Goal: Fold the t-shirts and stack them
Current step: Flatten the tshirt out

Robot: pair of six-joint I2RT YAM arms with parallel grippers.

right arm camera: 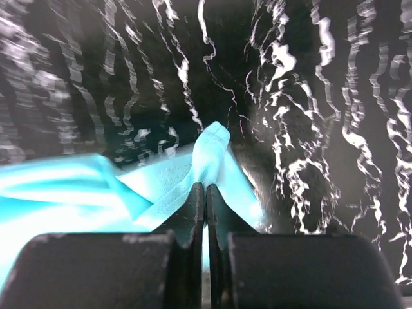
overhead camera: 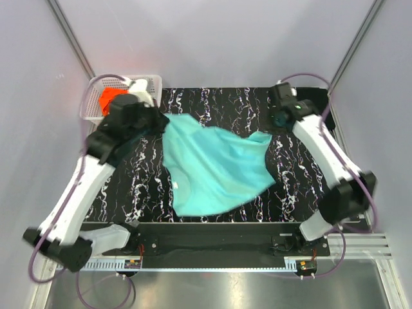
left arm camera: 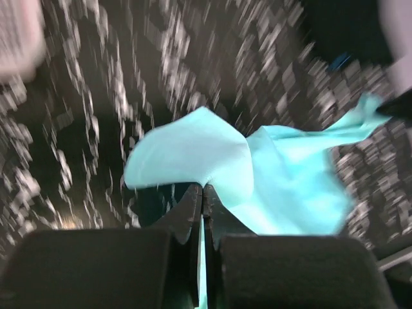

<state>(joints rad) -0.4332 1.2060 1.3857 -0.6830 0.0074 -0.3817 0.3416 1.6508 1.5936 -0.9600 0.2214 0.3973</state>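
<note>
The table (overhead camera: 212, 103) has a black top with white veins and fills the middle of the top view. One teal shirt (overhead camera: 215, 167) is held up over it by both grippers, in the centre of the frame. The shirt is not flat; it has folds, and one corner points to the upper left and one to the right. Its lower edge comes near the front edge of the table. A white basket (overhead camera: 151, 80) is at the upper left corner. Whether it stands on the top or just beside it, I cannot tell.
</note>
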